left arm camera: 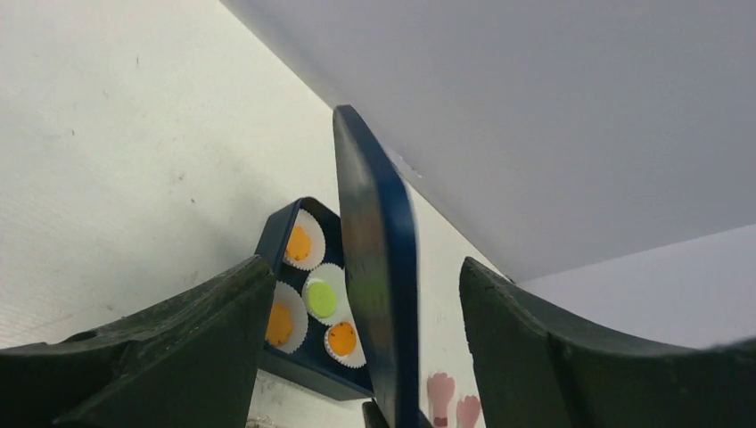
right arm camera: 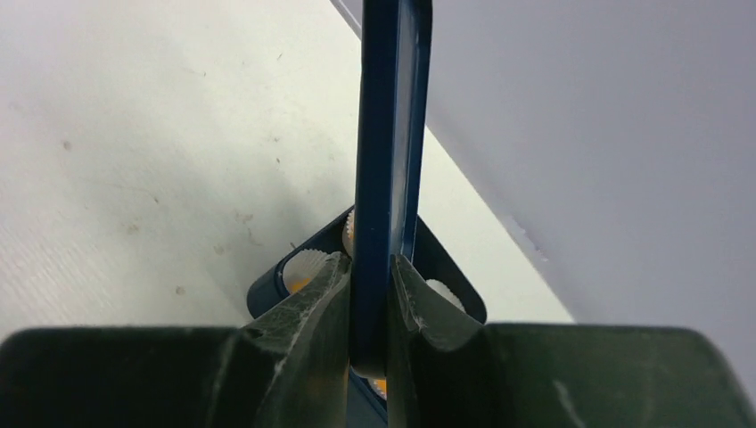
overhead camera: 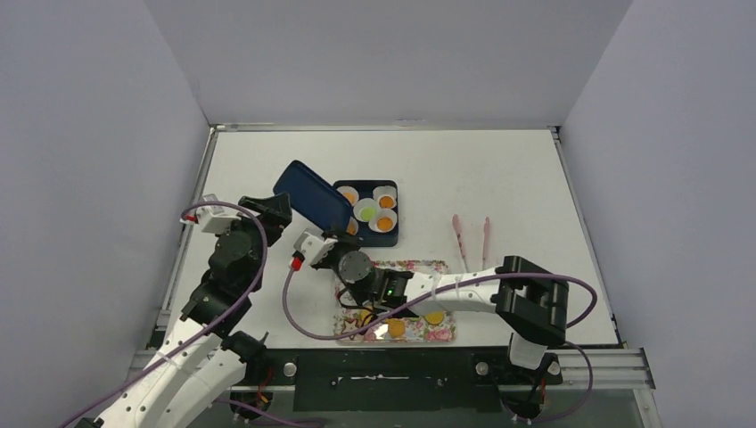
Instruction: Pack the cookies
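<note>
The right gripper (right arm camera: 370, 267) is closed on the lower edge of a dark blue lid (right arm camera: 388, 134), which is pinched between both fingers and held on edge. In the overhead view this gripper (overhead camera: 325, 245) is seen at the lid's near right corner, and the lid (overhead camera: 312, 196) is tilted up over the left side of a dark blue box (overhead camera: 395, 214).

The left gripper (left arm camera: 364, 267) is spread open, with one finger on either side of the lid (left arm camera: 374, 250) and a clear gap between each finger and it. From above, it (overhead camera: 272, 207) is placed at the lid's left edge.

Some of the cookies (overhead camera: 386, 201) are seated in white paper cups (overhead camera: 384, 191) inside the box, near the middle of the table (overhead camera: 499, 169). Three orange rounds and one light green round (left arm camera: 322, 300) can be counted through the left wrist camera. The rest of the box is hidden by the lid.

More orange cookies (overhead camera: 434, 317) are left on a floral tray (overhead camera: 419, 265) just nearer than the box, partly covered by the right arm. A pair of pink tongs (overhead camera: 459, 239) is laid on the table to the right of the box.
</note>
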`<state>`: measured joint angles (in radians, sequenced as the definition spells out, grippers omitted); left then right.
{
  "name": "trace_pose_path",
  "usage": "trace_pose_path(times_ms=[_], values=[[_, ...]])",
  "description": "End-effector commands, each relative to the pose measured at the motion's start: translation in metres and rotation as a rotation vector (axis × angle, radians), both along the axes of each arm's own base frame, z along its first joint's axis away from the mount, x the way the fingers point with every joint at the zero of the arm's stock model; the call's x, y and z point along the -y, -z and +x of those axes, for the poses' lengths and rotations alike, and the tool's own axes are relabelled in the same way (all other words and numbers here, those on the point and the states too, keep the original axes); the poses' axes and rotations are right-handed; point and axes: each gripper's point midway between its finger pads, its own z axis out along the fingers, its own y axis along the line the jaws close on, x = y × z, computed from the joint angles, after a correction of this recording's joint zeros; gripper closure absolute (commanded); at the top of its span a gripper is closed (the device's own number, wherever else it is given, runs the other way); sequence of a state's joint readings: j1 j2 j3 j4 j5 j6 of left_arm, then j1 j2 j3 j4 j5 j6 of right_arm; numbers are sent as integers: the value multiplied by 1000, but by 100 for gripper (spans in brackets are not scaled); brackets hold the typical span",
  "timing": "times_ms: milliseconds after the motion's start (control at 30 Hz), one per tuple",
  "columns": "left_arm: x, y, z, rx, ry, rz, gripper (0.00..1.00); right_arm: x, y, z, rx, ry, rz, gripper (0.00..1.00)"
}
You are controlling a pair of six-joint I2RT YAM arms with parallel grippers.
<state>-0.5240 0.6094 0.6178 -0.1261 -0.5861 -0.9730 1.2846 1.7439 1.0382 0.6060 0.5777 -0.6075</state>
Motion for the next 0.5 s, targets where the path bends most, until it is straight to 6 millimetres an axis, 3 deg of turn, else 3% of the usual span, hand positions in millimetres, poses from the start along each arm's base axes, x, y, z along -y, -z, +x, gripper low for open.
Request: trace_pose_path(times_ms=[0, 333, 467], values=[[-20, -46, -3, 126, -73, 73, 24, 6, -66, 15, -164, -28, 408, 100], [-1, -36, 18, 155, 9, 198, 8, 50, -96, 51, -541, -119, 952, 100], [-4, -29, 30, 155, 19, 182, 6, 53, -95, 54, -697, -188, 1107, 100]])
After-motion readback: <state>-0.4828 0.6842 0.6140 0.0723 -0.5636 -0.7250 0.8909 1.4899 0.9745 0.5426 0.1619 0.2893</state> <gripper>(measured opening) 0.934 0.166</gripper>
